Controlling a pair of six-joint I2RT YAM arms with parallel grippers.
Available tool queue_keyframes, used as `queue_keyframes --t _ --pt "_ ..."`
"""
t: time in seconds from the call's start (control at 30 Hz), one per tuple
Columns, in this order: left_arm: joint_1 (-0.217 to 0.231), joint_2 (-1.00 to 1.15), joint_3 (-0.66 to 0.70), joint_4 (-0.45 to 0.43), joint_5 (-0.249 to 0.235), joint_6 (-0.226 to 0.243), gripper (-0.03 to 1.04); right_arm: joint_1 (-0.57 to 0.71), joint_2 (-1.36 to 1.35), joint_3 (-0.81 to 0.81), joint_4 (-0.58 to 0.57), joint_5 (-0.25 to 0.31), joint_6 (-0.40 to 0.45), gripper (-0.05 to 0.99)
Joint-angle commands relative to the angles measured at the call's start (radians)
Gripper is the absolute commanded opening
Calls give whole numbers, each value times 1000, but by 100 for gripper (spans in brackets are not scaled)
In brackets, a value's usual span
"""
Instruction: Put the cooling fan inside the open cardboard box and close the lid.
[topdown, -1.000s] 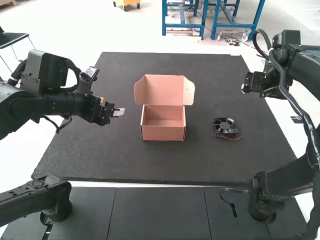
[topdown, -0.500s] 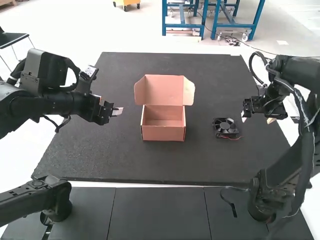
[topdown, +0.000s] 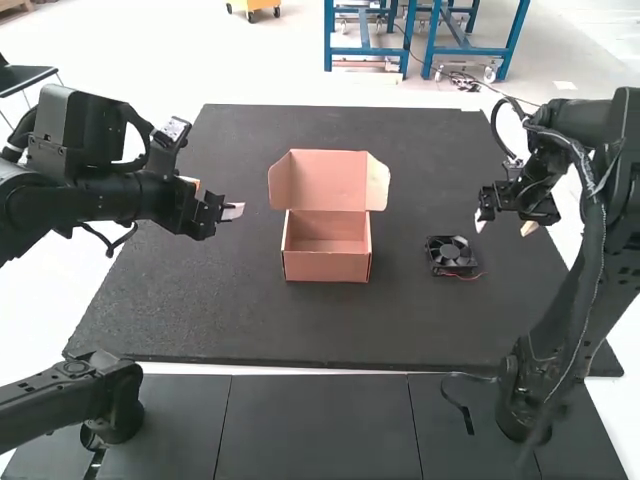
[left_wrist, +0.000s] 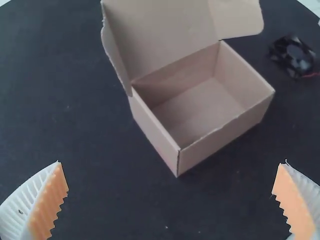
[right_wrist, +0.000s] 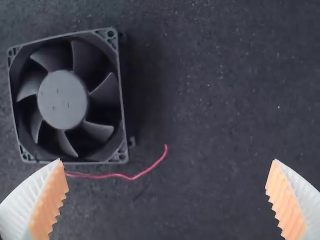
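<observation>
One black cooling fan, flat on the dark mat with blades up, at three o'clock from the cardboard box and clear of it. From one corner, a thin red wire trailing across the speckled, rough-grained surface. Box upright near mat centre, with the lid standing open on its twelve o'clock side and side flaps spread. Inside, plain brown cardboard floor. At about one o'clock from the fan and raised above the mat, the right gripper, white ribbed fingers with orange pads spread wide, gripping nothing. At nine o'clock from the box and apart from it, the left gripper, fingers likewise wide apart, holding nothing.
</observation>
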Motion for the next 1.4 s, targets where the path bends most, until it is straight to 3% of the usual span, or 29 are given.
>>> queue_keyframes --t 0.0,1.37 --pt "-4 -8 31 4 -6 16 97 0 23 38 -1 -15 -3 90" --pt "7 -6 47 10 -15 21 97 30 214 51 98 -9 42 90"
